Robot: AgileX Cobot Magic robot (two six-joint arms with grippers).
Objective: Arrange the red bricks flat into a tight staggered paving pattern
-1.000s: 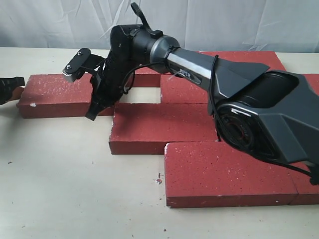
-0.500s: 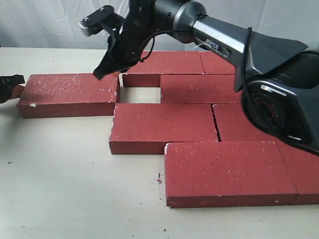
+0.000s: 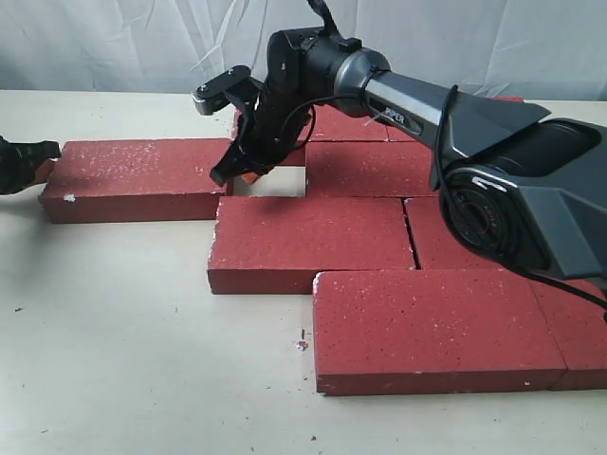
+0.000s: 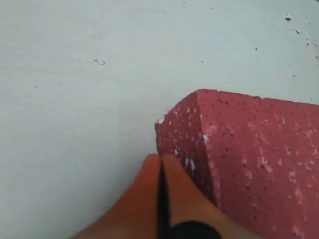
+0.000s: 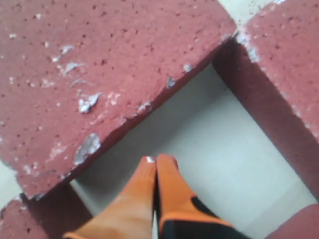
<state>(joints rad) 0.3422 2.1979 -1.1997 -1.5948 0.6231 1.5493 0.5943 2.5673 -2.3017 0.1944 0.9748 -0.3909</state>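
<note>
Several red bricks lie flat in staggered rows. The left brick (image 3: 133, 175) stands a little apart from the middle brick (image 3: 308, 242), the front brick (image 3: 432, 327) and the back-row bricks (image 3: 379, 169). A small bare gap (image 3: 277, 184) is left between them. My right gripper (image 3: 228, 176) is shut and empty, its tips (image 5: 157, 160) low over that gap beside a chipped brick edge (image 5: 99, 64). My left gripper (image 3: 27, 161) is shut too, its orange tips (image 4: 161, 158) against the outer end of the left brick (image 4: 249, 149).
The cream table (image 3: 123, 360) carries a few red crumbs (image 3: 302, 343) in front of the bricks. A white curtain (image 3: 114, 38) hangs behind. My right arm (image 3: 417, 100) stretches over the back rows, and its base (image 3: 512, 218) covers bricks on the right.
My right gripper swung up and back, then came down into the gap. The left gripper and the left brick have shifted slightly to the right.
</note>
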